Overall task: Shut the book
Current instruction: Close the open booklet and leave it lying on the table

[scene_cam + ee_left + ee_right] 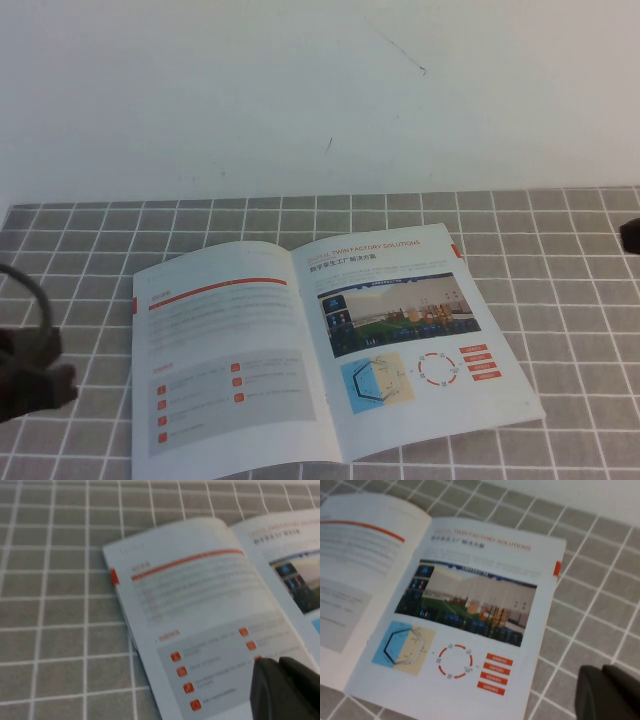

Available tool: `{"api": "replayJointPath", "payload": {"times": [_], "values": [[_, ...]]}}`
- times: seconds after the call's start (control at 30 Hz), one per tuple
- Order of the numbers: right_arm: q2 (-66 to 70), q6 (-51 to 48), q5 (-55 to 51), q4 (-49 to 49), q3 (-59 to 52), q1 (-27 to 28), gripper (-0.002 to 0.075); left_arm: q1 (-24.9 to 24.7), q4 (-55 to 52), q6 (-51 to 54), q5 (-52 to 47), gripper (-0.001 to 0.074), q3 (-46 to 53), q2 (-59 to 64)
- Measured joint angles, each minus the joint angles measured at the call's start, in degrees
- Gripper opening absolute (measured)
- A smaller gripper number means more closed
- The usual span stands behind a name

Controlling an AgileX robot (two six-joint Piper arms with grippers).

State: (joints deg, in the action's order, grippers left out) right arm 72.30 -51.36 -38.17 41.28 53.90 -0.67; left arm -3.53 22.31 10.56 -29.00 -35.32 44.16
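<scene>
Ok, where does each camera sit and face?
High: raised, robot's side, angled down at open book on tiled table; left gripper at left edge, right gripper at right edge.
Left wrist: on left arm, faces the text page; left gripper shows.
Right wrist: on right arm, faces the picture page; right gripper shows.
Shared: all see the book.

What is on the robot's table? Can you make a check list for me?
Surface: grey mat with a white grid.
Job's things: book lying open, both pages facing up, not yet closed.
Clutter: nothing seen.
Grippers: left end effector at the mat's left edge, left of the book; right end effector at the right edge, apart from the book.
Cables: dark cable loops over the left arm.
Surroundings: white wall behind, with faint marks.
</scene>
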Motion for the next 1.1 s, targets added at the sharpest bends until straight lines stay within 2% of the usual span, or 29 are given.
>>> {"api": "replayJointPath", "payload": {"times": [0.17, 0.37, 0.77, 1.1], "values": [[13.39, -3.03, 2.41, 1.16, 0.69, -4.44, -0.0003, 0.0, 10.9, 11.26, -2.5, -0.0003, -0.09, 11.46], [24.04, -4.58, 9.19, 1.69, 0.91, -11.0, -0.0003, 0.0, 13.62, 14.02, 0.55, -0.0003, -0.09, 23.67], [35.15, -7.4, 11.33, 2.11, 1.03, -11.44, -0.0003, 0.0, 14.98, 14.05, 9.88, -0.0003, -0.57, 34.17], [37.27, -7.52, 11.44, 2.67, 1.63, -11.44, -0.0003, 0.0, 14.98, 13.91, 13.62, -0.0003, -0.7, 39.49]]}}
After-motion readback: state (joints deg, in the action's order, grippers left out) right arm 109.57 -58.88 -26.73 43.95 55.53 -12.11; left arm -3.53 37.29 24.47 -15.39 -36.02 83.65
